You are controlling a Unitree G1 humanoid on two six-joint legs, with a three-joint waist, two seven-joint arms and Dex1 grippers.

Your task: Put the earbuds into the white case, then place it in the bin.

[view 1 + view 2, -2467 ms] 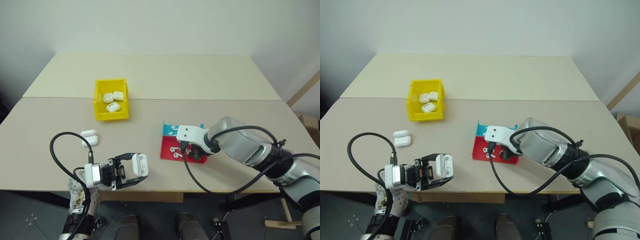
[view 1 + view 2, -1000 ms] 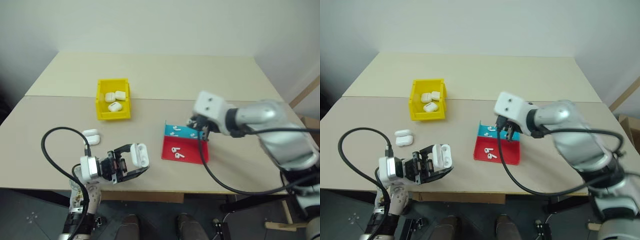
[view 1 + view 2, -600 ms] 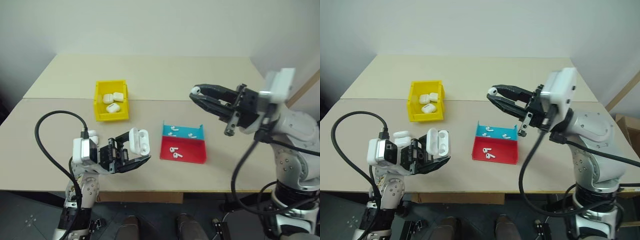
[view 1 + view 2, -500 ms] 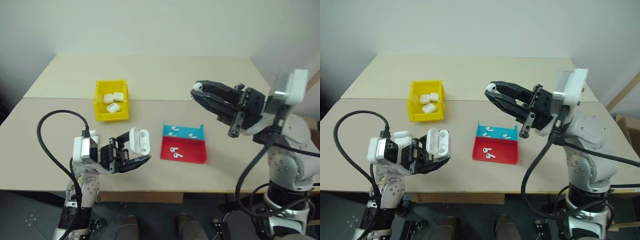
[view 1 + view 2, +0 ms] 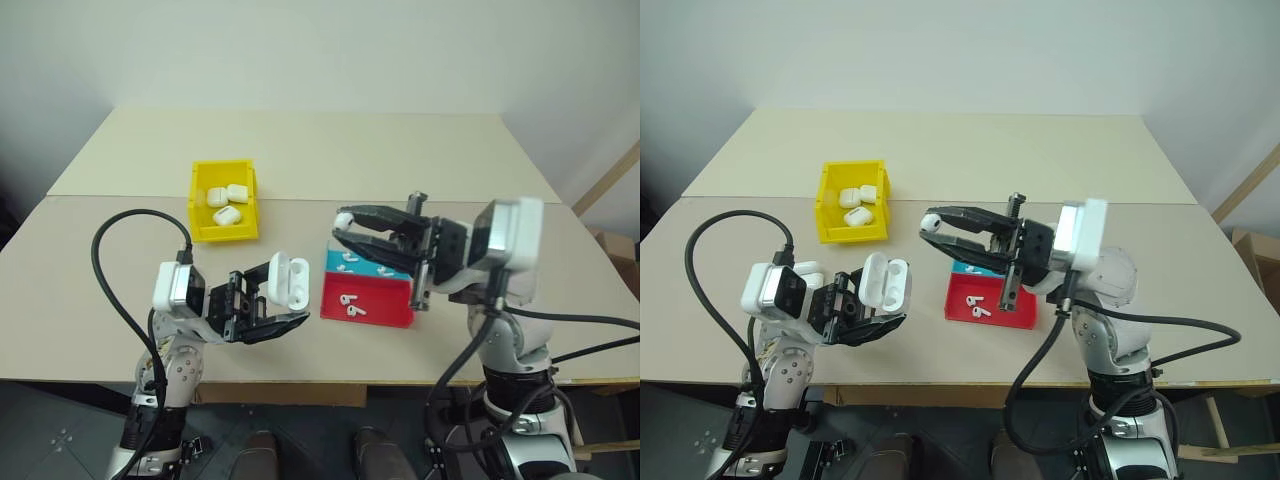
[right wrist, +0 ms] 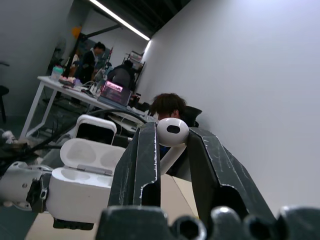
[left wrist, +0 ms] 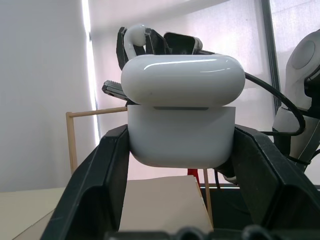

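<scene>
The white case (image 5: 284,282) is held off the table at the front left with its lid flipped open, and my left gripper (image 5: 287,297) is shut on its body. In the left wrist view the case (image 7: 180,125) sits between both fingers. My right gripper (image 5: 345,222) points left toward it, a short gap away, shut on one of the earbuds (image 6: 172,132) at its tips. More earbuds (image 5: 351,303) lie in the red tray (image 5: 385,310), and others (image 5: 347,258) in the blue tray (image 5: 380,266). The yellow bin (image 5: 196,205) stands at the back left.
The bin holds three white cases (image 5: 227,203). Two more cases (image 5: 806,270) lie on the table just behind my left wrist. The trays sit under my right gripper. People at desks (image 6: 92,60) show far off in the right wrist view.
My right gripper has lifted from the red tray with an earbud and swung left toward the case. My left gripper has raised the open case a little.
</scene>
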